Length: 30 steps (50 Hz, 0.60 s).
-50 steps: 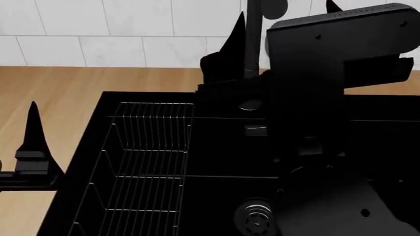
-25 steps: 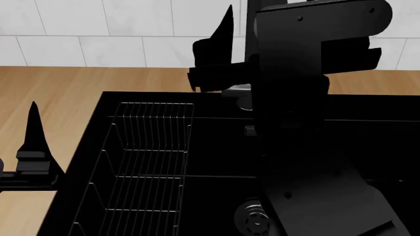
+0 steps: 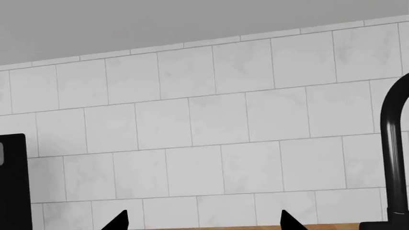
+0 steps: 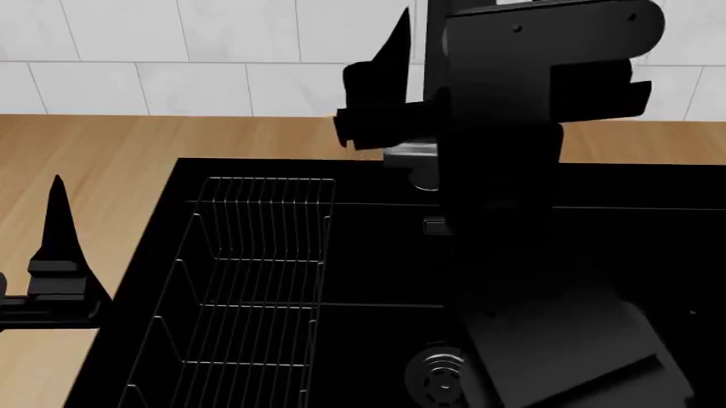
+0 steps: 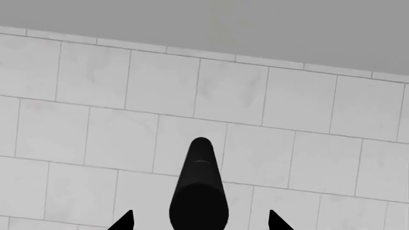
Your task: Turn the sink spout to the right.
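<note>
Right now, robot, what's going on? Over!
Right gripper open, astride the sink spout. Left gripper open, idle beside the sink. Nothing blocking the spout. Over.

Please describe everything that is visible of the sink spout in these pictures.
The sink spout is a thick, matte-black, round tube. In the right wrist view it stands between the two fingertips of the right gripper, its end rounded; whether they touch it cannot be told. In the left wrist view it rises upright before the white tiled wall and curves over at the top. In the head view the right arm hides most of it.
</note>
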Motion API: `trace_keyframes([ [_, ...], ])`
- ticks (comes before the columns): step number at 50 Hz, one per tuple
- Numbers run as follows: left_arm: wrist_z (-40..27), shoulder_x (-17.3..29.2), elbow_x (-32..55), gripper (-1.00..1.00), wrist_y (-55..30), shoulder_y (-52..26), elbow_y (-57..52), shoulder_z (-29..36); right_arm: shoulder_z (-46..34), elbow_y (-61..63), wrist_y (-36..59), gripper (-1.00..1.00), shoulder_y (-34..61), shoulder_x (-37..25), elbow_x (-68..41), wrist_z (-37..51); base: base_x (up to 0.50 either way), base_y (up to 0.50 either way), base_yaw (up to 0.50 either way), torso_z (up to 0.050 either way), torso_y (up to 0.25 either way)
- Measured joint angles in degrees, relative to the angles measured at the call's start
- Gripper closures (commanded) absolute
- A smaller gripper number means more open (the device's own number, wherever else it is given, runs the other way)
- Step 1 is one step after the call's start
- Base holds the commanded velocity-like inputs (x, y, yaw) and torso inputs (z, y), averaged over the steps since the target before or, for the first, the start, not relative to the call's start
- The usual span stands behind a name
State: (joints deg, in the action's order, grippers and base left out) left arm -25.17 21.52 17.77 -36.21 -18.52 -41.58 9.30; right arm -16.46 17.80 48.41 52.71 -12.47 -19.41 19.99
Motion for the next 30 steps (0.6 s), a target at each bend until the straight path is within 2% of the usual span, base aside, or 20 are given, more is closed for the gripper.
trace_keyframes([
  [30, -0.8, 0.4, 0.0, -1.00, 0.2, 0.0, -0.1, 0.3, 0.3, -1.3, -0.9, -1.00, 1.6, -1.2, 0.1, 0.7, 0.00, 0.00, 0.00, 0.000, 0.000],
])
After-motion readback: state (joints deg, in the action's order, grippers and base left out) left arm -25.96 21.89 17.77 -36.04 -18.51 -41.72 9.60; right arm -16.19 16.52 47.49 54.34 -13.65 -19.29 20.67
